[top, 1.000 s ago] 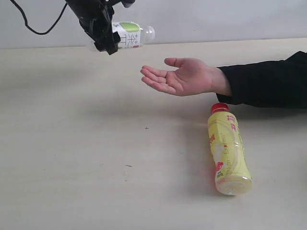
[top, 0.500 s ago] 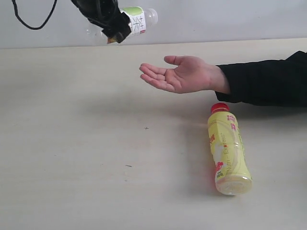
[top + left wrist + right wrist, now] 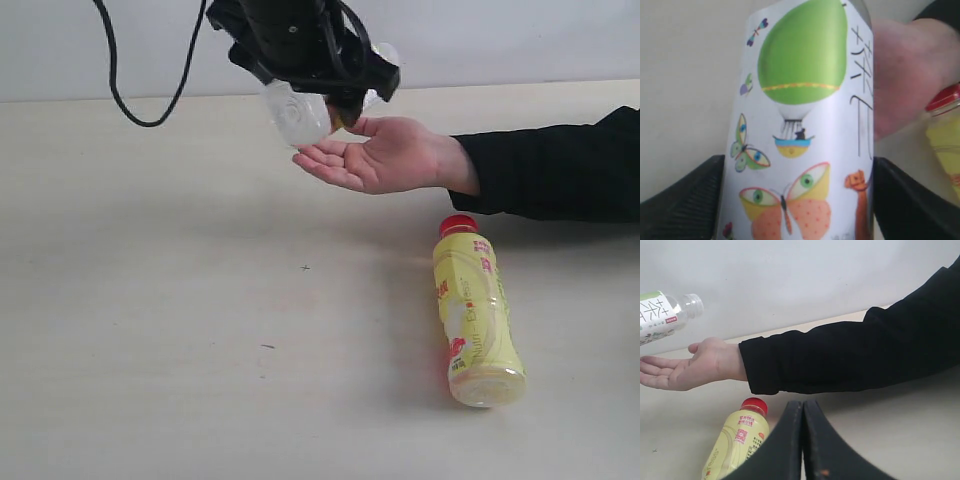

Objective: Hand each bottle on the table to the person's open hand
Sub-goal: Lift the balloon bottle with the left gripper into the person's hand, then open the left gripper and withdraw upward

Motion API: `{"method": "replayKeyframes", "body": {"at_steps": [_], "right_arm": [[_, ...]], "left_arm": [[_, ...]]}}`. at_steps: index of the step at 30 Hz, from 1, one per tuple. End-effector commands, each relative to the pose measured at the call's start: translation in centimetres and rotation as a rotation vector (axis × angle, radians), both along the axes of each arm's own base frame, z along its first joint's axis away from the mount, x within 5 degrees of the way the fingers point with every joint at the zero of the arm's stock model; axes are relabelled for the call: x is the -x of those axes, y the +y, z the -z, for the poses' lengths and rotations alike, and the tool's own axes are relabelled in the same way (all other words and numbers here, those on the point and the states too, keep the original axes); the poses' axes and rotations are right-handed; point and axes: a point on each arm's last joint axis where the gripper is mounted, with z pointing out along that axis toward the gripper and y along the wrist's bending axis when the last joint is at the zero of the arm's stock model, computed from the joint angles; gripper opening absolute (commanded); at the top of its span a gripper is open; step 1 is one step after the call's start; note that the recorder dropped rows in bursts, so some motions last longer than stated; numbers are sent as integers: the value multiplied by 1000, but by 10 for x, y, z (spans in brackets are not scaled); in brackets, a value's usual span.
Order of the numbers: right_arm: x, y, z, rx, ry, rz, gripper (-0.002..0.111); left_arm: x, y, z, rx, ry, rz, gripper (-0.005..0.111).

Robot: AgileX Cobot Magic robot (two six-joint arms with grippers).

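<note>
Nearest to the camera, the yellow bottle point(image 3: 477, 315) lies on its side on the table point(image 3: 200, 350), with its red cap pointing away toward the far side, close to the black sleeve point(image 3: 550, 165). The right gripper point(image 3: 802, 406) is high over the table near this bottle; its two fingers are pressed together with nothing between them. Behind the yellow bottle, the person's open hand point(image 3: 375, 155) is held palm up above the table, the fingers pointing to the left. Just above these fingers the left gripper point(image 3: 325, 85) is clamped on the green-white label bottle point(image 3: 293, 115), one finger on each side of the label. The bottle is tilted, with its clear bottom lower and its cap end higher. In the right wrist view, a small gap shows between bottle and hand. A black cable point(image 3: 130, 90) hangs before the pale wall point(image 3: 500, 40).
</note>
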Motion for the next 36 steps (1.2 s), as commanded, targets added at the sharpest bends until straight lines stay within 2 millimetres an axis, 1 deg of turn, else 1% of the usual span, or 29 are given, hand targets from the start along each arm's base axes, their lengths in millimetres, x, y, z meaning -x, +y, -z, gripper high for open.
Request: {"method": "replayKeyframes", "body": {"at_steps": [1, 4, 6, 9, 13, 14, 16, 19, 24, 25, 26, 32, 35, 36], "right_arm": [[0, 0, 1, 1, -7, 1, 0], [0, 0, 1, 1, -7, 1, 0], [0, 0, 1, 1, -7, 1, 0], [0, 0, 1, 1, -7, 1, 0], [0, 0, 1, 1, -7, 1, 0], [0, 0, 1, 1, -7, 1, 0], [0, 0, 1, 1, -7, 1, 0], [0, 0, 1, 1, -7, 1, 0], [0, 0, 1, 1, -7, 1, 0], [0, 0, 1, 1, -7, 1, 0], [0, 0, 1, 1, -7, 1, 0], [0, 0, 1, 1, -7, 1, 0], [0, 0, 1, 1, -7, 1, 0], [0, 0, 1, 1, -7, 1, 0]], "left_arm": [[11, -16, -2, 117, 10, -120, 0], [9, -19, 5, 151, 39, -208, 0], [7, -21, 15, 143, 64, -245, 0], [6, -27, 35, 147, 114, -323, 0], [3, -33, 49, 143, 123, -330, 0], [3, -33, 50, 144, 123, -331, 1], [2, -34, 51, 145, 120, -329, 10], [2, -34, 51, 145, 120, -329, 35], [1, -34, 51, 137, 105, -296, 93], [1, -34, 51, 131, 102, -282, 103], [1, -34, 51, 126, 99, -270, 105], [2, -34, 47, 113, 84, -225, 105], [2, -32, 40, 99, 58, -178, 105], [3, -31, 35, 98, 41, -162, 105]]}}
